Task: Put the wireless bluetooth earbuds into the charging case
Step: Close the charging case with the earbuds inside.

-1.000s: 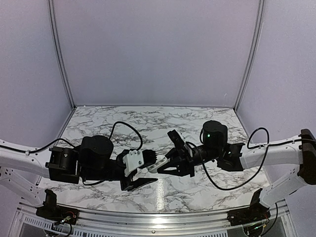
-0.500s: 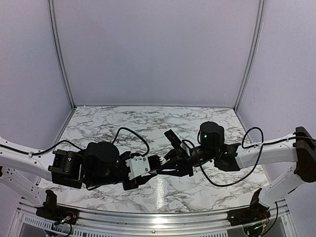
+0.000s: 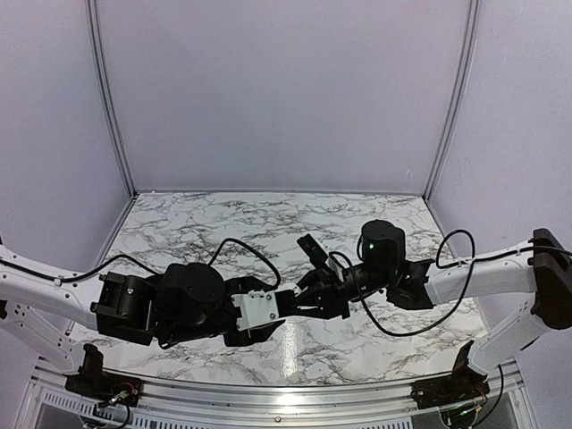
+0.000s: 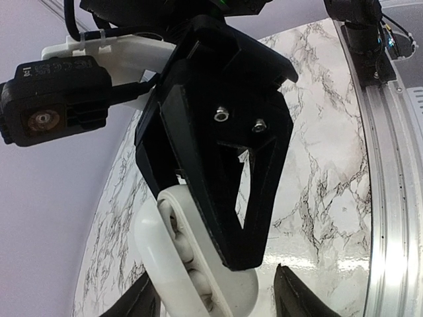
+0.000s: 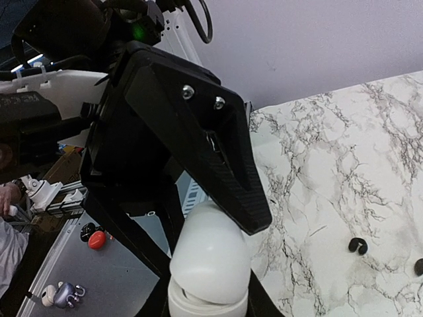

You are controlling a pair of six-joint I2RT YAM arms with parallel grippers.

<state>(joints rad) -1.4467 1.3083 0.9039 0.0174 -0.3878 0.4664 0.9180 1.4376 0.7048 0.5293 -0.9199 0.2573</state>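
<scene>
The charging case [image 5: 209,254] here is white and round like an egg. It is held up off the counter [image 5: 344,158], in the middle between your two arms. Your right hand [image 4: 235,256] is pinching it, and its two black fingers come together on the case like a V. Your left hand [image 4: 217,297] is spread, with one fingertip on each side of the case. One fingertip sits just beside the white shell and the other stands apart from it. In the right wrist view, a big black finger of the left hand reaches down to the round top of the case, but you cannot tell if it touches. A wide gap runs along the case, and you can tell that the lid is partly open. The two earbuds [image 5: 359,246] lie on the counter, away from the case. One is a tiny black piece curled like a C. The second earbud [image 5: 419,266] is near it, at the edge of the picture.
</scene>
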